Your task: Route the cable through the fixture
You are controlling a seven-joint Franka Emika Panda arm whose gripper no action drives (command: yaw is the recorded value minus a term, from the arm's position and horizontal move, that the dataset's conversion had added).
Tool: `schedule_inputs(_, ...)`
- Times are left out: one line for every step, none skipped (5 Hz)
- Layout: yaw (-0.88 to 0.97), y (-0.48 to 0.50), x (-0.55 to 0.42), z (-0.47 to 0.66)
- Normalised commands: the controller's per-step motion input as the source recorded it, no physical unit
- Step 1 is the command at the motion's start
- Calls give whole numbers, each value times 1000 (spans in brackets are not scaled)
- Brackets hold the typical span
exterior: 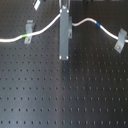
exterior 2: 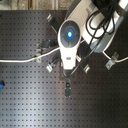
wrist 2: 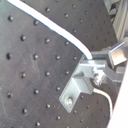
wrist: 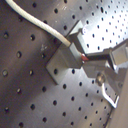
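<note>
thin white cable (exterior: 45, 26) drapes over grey metal clips (exterior: 29, 31) on perforated black board (exterior: 60, 95).

A robotics lab bench: a black perforated breadboard (exterior: 65, 95) of evenly spaced holes fills both exterior views. Small grey metal clips (exterior: 120, 41) stand bolted to it beneath the white robot arm (exterior 2: 70, 37).

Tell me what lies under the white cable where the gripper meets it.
In the first exterior view, the thin white cable hangs above the black perforated metal board. The upright grey metal gripper covers the cable's middle, so what sits beneath there, and any grip, is hidden.
</note>
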Motion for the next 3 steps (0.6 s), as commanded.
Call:
schedule_inputs(97, 5, -368, 198)
schedule_inputs(109, 51, -200, 348)
schedule_inputs(0, 25, 4, 111)
